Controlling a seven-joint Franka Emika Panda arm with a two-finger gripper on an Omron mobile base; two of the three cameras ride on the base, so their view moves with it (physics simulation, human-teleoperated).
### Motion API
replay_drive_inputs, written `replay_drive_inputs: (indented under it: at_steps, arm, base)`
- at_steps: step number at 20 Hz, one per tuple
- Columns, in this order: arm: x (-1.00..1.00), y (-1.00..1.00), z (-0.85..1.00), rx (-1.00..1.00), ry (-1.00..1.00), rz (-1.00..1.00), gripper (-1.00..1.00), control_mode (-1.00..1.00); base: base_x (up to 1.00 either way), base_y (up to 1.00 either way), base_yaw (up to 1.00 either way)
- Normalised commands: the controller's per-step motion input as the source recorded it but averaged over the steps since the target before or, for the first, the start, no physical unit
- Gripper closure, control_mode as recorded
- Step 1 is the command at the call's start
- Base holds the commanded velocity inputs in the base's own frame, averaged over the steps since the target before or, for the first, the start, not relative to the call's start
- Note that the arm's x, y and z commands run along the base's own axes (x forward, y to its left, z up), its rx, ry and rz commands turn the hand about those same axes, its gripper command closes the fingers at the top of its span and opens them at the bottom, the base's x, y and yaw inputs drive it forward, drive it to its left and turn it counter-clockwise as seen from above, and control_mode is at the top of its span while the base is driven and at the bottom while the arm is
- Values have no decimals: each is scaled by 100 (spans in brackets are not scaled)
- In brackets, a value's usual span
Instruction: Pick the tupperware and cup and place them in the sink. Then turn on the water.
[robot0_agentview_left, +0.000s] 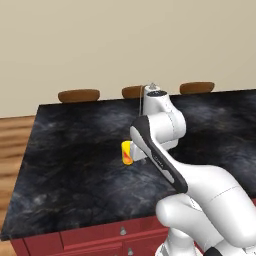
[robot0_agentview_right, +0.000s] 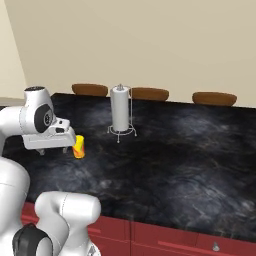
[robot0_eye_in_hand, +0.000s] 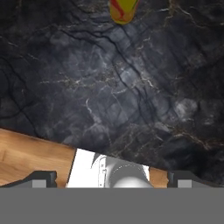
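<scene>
We see the small yellow cylindrical cup (robot0_eye_in_hand: 124, 9) standing on the dark marble counter (robot0_eye_in_hand: 131, 96), ahead of our gripper (robot0_eye_in_hand: 111, 178), whose fingers are spread wide, holding nothing.

Black marble counter (robot0_agentview_right: 190, 150) over red cabinets: yellow cup (robot0_agentview_right: 79, 146) standing upright, paper-towel holder (robot0_agentview_right: 120, 111) farther back.

This is a kitchen in a home. A big dark stone surface (robot0_agentview_right: 190, 155) sits on red cupboards (robot0_agentview_left: 100, 239). A paper towel roll (robot0_agentview_right: 120, 108) stands on the surface. Brown stools (robot0_agentview_right: 150, 93) sit behind the surface, by a tan wall (robot0_agentview_right: 150, 40). Beside the surface is a wood floor (robot0_agentview_left: 12, 137).
</scene>
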Motion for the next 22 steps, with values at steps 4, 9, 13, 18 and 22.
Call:
replay_drive_inputs:
  at_steps: [4,9,13,18,22]
  arm:
    - [38,-3,0,11,0,1,-100,-100]
    - [21,0,0,5,-1,0,-100,-100]
    - [22,0,16,0,-1,0,-100,-100]
    - [8,36,43,-8,0,-9,-100,-100]
    - [5,10,41,-5,0,-14,-100,-100]
  base:
    - [0,0,0]
    - [0,0,0]
    - [0,0,0]
    - [0,0,0]
    - [0,0,0]
